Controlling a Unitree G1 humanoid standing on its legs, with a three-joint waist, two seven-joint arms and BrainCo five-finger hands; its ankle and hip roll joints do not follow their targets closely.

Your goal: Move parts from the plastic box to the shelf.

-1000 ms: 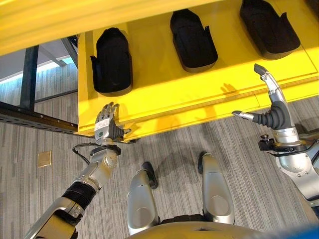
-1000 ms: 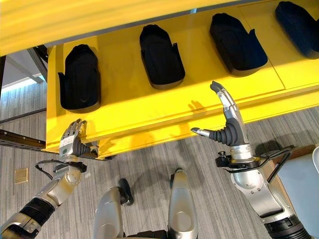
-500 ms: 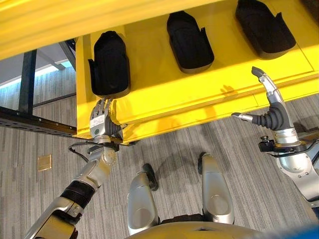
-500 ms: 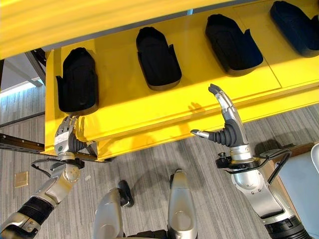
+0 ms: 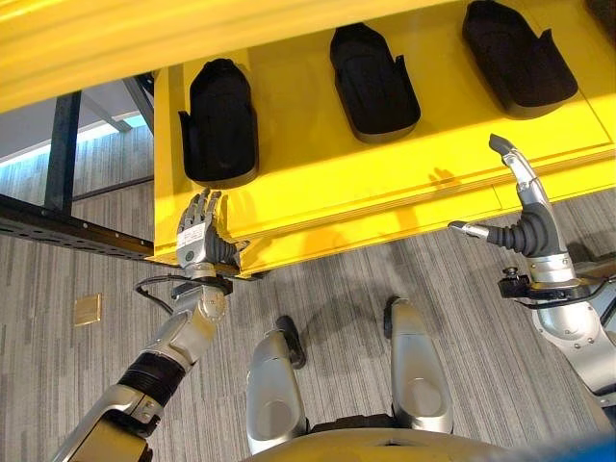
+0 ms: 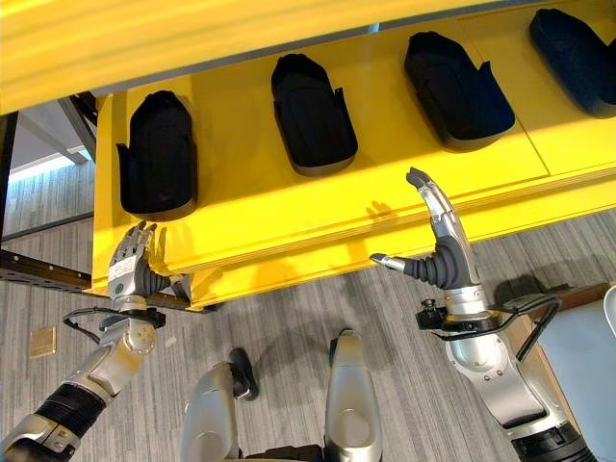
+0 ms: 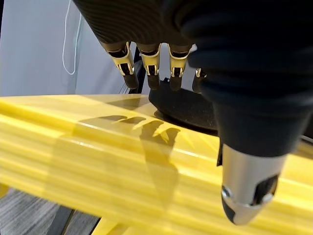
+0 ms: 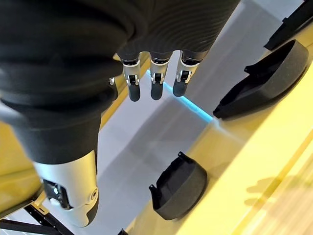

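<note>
Several black moulded parts lie in a row on the yellow shelf [image 5: 318,183]: one at the left [image 5: 219,121], one in the middle [image 5: 373,69], one at the right [image 5: 508,56]. My left hand [image 5: 198,243] is open over the shelf's front left edge, in front of the left part [image 7: 188,105], holding nothing. My right hand [image 5: 521,217] is open in front of the shelf's right part, fingers straight up and thumb out, also empty. The right wrist view looks along the shelf past two parts [image 8: 178,188].
A dark metal frame rail [image 5: 67,231] runs left of the shelf. Grey carpet floor [image 5: 346,279] lies below the shelf edge. A yellow upper shelf [image 5: 115,38] overhangs at the top.
My left hand has risen slightly. The right hand has barely moved. The view has shifted a little.
</note>
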